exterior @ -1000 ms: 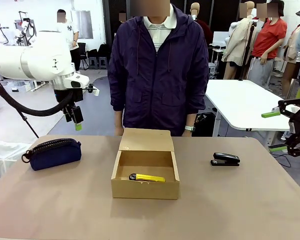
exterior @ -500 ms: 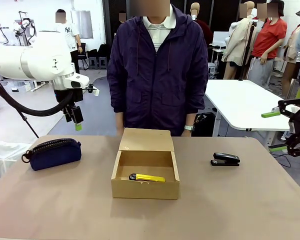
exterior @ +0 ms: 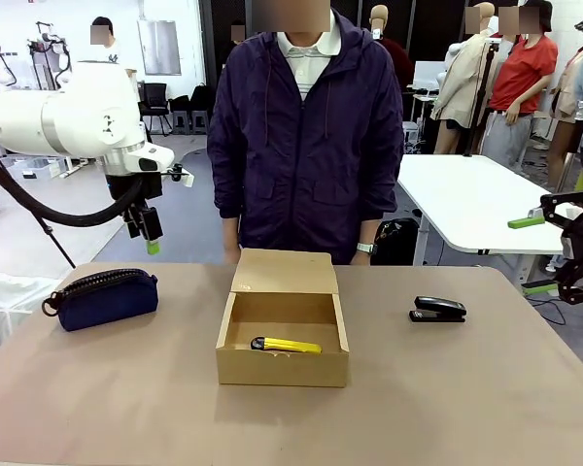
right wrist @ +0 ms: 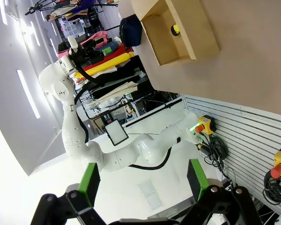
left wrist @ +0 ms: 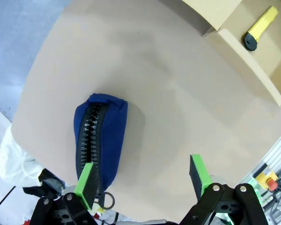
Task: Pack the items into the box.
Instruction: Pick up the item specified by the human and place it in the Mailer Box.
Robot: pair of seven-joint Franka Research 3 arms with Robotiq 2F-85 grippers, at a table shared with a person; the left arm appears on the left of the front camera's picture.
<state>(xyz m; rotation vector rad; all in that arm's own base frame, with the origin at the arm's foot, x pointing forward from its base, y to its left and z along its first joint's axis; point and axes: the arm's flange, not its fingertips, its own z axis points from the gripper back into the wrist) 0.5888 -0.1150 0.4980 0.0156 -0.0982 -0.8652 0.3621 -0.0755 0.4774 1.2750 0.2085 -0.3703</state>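
the pouch [exterior: 105, 296] at the left is navy blue with a black zipper, the box [exterior: 283, 367] is plain brown cardboard, and the knife [exterior: 286, 345] is yellow with a black end. the stapler [exterior: 438, 309] at the right is black, the table [exterior: 466, 408] dull tan. the left gripper [exterior: 152, 243] and right gripper [exterior: 532, 254] are black with green pads.

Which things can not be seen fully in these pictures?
- Front view: the near wall of the box hides the floor strip before the knife.
- Left wrist view: the left gripper covers one end of the pouch; the frame edge cuts the box.
- Front view: the frame edge cuts the right gripper.
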